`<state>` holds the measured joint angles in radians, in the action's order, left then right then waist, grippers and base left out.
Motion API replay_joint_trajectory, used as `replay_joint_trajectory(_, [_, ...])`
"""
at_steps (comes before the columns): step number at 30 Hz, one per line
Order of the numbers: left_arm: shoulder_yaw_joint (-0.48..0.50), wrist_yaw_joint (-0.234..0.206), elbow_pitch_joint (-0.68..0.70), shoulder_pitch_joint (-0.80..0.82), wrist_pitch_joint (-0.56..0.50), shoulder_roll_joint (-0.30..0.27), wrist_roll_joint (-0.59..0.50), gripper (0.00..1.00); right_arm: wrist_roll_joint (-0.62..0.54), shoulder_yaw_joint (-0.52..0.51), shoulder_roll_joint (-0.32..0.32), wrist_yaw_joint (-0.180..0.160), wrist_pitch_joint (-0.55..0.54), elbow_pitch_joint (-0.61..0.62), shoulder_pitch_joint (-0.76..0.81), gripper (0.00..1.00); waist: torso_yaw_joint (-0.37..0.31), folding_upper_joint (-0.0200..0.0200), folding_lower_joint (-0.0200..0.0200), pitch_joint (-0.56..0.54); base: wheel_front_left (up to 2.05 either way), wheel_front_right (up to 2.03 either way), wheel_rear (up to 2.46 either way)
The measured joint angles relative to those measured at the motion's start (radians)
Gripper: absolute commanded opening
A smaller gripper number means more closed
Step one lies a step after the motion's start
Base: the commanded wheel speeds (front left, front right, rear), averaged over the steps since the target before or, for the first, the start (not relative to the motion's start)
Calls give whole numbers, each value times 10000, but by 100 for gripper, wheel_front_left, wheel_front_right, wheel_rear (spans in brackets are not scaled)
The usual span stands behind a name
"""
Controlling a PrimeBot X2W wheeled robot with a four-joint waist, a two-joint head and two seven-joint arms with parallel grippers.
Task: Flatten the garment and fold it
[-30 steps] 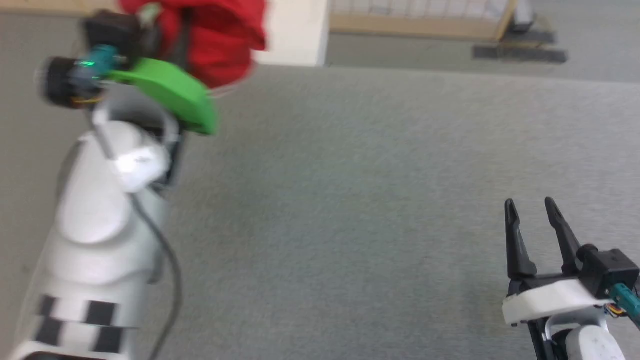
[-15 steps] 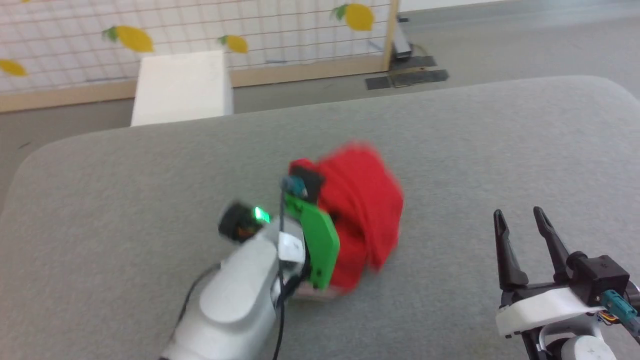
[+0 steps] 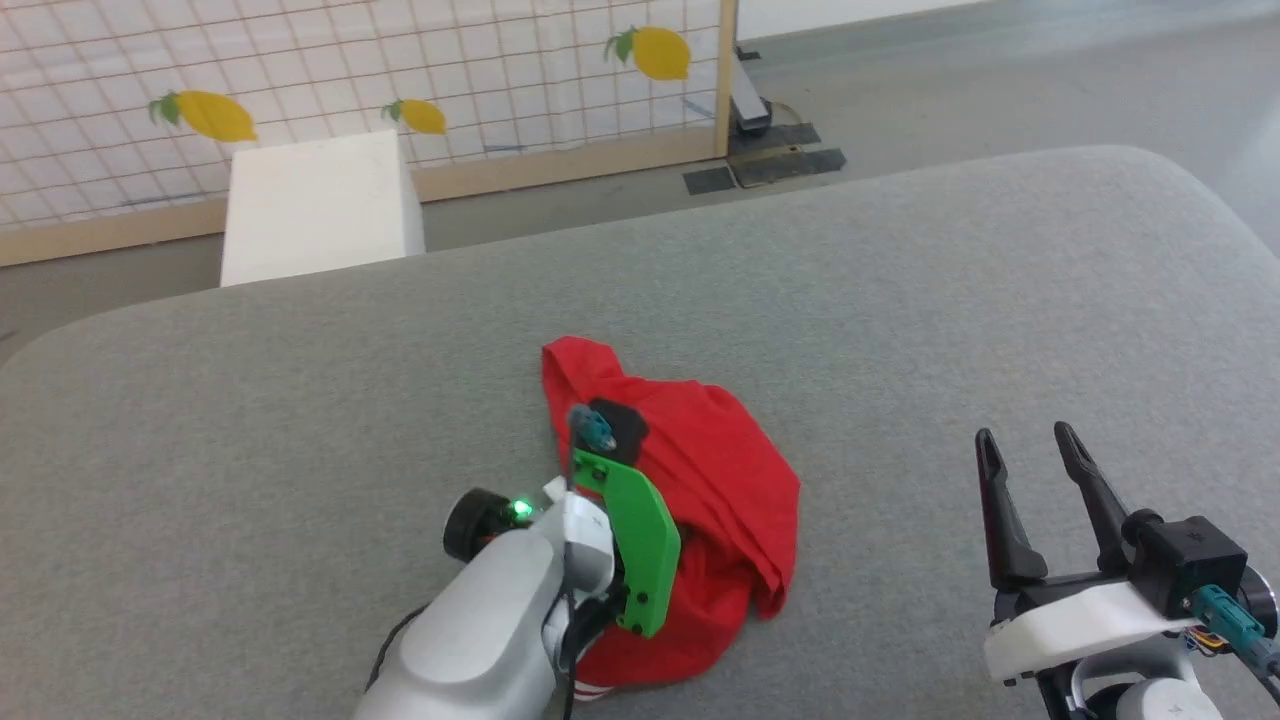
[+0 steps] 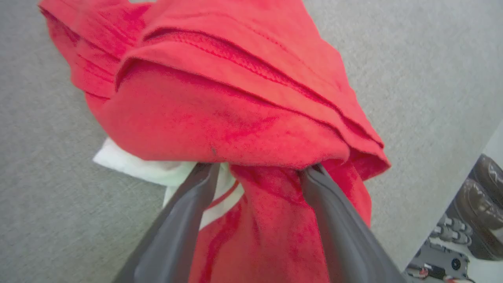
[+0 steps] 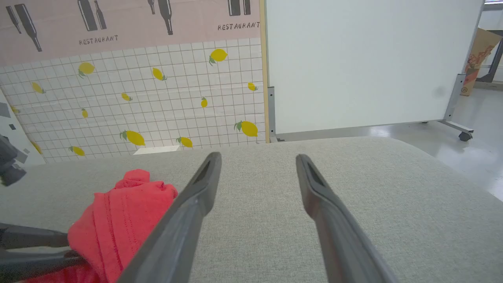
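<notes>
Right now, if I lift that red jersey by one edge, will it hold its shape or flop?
Probably floppy: the garment lies crumpled in folds on the grey padded surface. Likely light: layers drape over the open left gripper. Pushed, it would probably bunch, not slide.

"RESTAURANT" twice on the pink bottle-print banner [image 5: 118, 23]

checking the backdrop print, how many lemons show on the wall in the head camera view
3. One lemon at the far left of the tiled wall, one above the white box, one by the wooden post. The box may hide more.
</notes>
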<state>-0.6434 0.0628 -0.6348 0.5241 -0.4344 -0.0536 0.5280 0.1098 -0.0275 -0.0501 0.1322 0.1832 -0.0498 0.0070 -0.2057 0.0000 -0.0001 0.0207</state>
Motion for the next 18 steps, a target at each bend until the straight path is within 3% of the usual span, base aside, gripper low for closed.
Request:
replay_joint_trajectory(6, [792, -558, 1559, -504, 1885, -460, 13, 100, 15, -10, 0, 0, -59, 90, 151, 100, 549, 0, 0, -148, 0, 0, 0])
replay_joint_trajectory(12, [2040, -1450, 3237, -1291, 5039, -1267, -267, 100, 140, -44, 2, 0, -13, 159, 152, 100, 1154, 0, 0, -211, 0, 0, 0])
replay_joint_trajectory(15, [2500, -1657, 3528, -1801, 6334, -1519, -487, 100, 167, -44, 2, 0, 19, 165, 152, 100, 1439, 0, 0, -211, 0, 0, 0])
replay_joint_trajectory(18, [2926, -1695, 3634, -2261, 6819, -1680, -619, 100, 161, -33, 0, 0, 19, 163, 152, 100, 1692, 0, 0, -200, 0, 0, 0])
